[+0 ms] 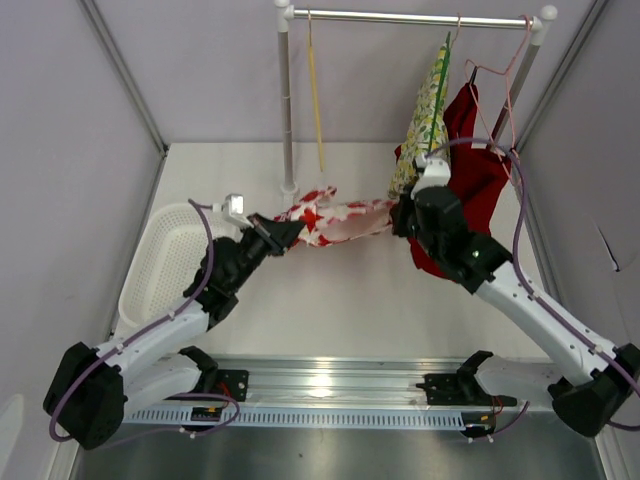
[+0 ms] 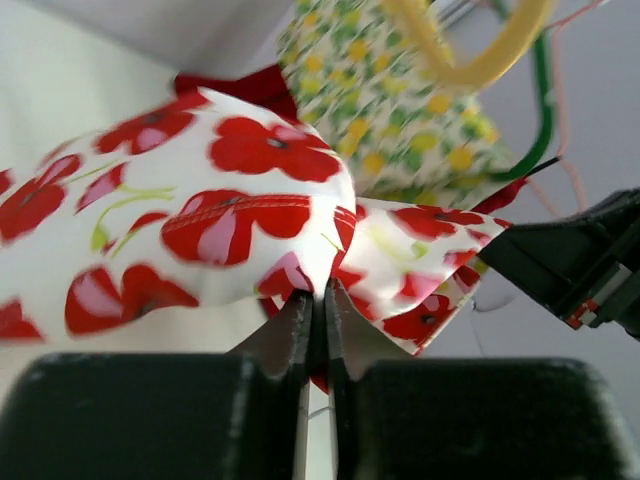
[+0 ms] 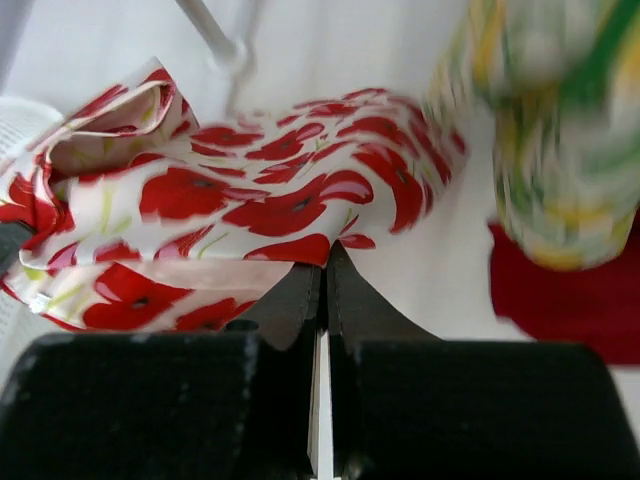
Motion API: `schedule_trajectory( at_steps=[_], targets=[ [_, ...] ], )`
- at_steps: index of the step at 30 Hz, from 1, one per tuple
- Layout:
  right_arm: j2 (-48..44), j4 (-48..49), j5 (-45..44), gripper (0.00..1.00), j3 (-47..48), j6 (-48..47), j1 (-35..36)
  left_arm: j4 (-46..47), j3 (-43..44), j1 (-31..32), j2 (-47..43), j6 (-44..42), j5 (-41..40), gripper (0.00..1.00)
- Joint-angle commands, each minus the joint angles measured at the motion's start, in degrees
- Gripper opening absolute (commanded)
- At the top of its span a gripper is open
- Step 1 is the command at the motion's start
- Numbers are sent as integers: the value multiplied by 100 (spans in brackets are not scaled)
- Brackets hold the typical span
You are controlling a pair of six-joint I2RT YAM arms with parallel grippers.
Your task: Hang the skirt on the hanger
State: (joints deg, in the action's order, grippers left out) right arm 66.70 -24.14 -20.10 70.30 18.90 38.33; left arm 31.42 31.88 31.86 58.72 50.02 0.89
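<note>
The skirt (image 1: pixel 335 218), white with red poppies, hangs stretched above the table between my two grippers. My left gripper (image 1: pixel 290 232) is shut on its left end; in the left wrist view the cloth (image 2: pixel 250 200) bunches at the near-closed fingertips (image 2: pixel 320 290). My right gripper (image 1: pixel 400 215) is shut on the right end, pinching the skirt's edge (image 3: pixel 260 190) at its tips (image 3: pixel 325 258). An empty yellow hanger (image 1: pixel 316 100) hangs from the rail behind the skirt, and shows blurred at the top of the left wrist view (image 2: pixel 470 60).
A clothes rack stands at the back, with a rail (image 1: pixel 420 17) and a left post (image 1: pixel 288 110). A yellow-green floral garment (image 1: pixel 425 120) and a red garment (image 1: pixel 470 160) hang at the rail's right end, close behind my right arm. A white basket (image 1: pixel 165 260) sits at the left.
</note>
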Motion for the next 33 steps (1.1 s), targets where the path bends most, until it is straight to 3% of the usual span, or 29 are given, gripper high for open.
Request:
schedule_trajectory(
  at_steps=[1, 4, 5, 7, 11, 15, 20, 21, 28, 33],
  targets=[
    [-709, -222, -547, 0, -1086, 762, 192, 303, -1164, 188, -431, 394, -536, 14],
    [-1018, -214, -653, 1, -2042, 1237, 640, 42, -1727, 426, -808, 535, -782, 33],
    [-1053, -231, -671, 2, -2230, 1352, 737, -56, -1868, 505, -940, 526, -844, 47],
    [-1115, -231, -749, 8, -2720, 1546, 1000, -511, -1913, 698, -1413, 500, -1160, 54],
    [-1150, -363, -750, 21, -3214, 2021, 1159, -1925, -1826, 813, -2048, 430, -1415, 57],
    [-1317, -556, -776, 40, -3401, 2197, 1204, -2429, -1651, 884, -2251, 211, -1398, 57],
    [-1685, -1109, -847, 52, -3365, 2312, 1274, -2974, -843, 1147, -963, -526, -1283, 55],
    [-1747, -1189, -890, 55, -3357, 2346, 1274, -3114, -363, 1243, -741, -641, -1336, 55],
    [-1879, -1532, -987, 53, -3392, 2487, 1283, -4133, 1712, 1946, 1482, -1547, -1398, 56],
    [-2204, -1743, -1172, 57, -3260, 2611, 1318, -4162, 2532, 2140, 2573, -1759, -1328, 56]
  ],
)
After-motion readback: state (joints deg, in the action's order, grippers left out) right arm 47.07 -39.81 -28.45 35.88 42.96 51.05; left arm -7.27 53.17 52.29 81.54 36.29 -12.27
